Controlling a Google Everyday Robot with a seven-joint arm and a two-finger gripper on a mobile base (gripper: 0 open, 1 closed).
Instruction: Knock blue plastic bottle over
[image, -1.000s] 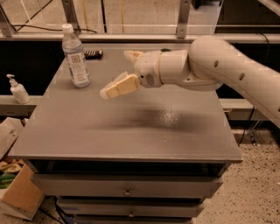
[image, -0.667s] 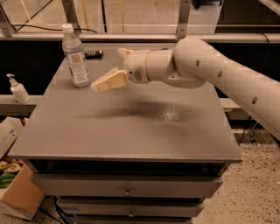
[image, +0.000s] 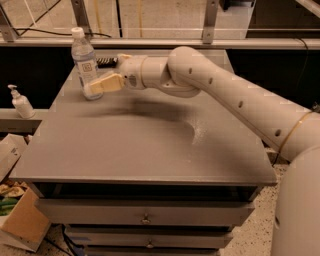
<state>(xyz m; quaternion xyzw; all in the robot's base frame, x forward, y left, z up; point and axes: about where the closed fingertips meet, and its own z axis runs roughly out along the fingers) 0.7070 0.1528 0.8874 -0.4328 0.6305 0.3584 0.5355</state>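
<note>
Gripper, jaws apart, beside ridged, upright blue plastic bottle.

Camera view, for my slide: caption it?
Gripper at the base of the upright blue plastic bottle on the grey table.

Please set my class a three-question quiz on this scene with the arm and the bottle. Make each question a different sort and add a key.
1. True or false: the bottle lies on its side.
2. Where is the gripper? A) by the bottle's lower half B) above its cap C) near the floor
3. Name the thing standing off the table, at the picture's left edge.
Key: 1 false, it stands upright. 2 A. 3 the pump bottle.
</note>
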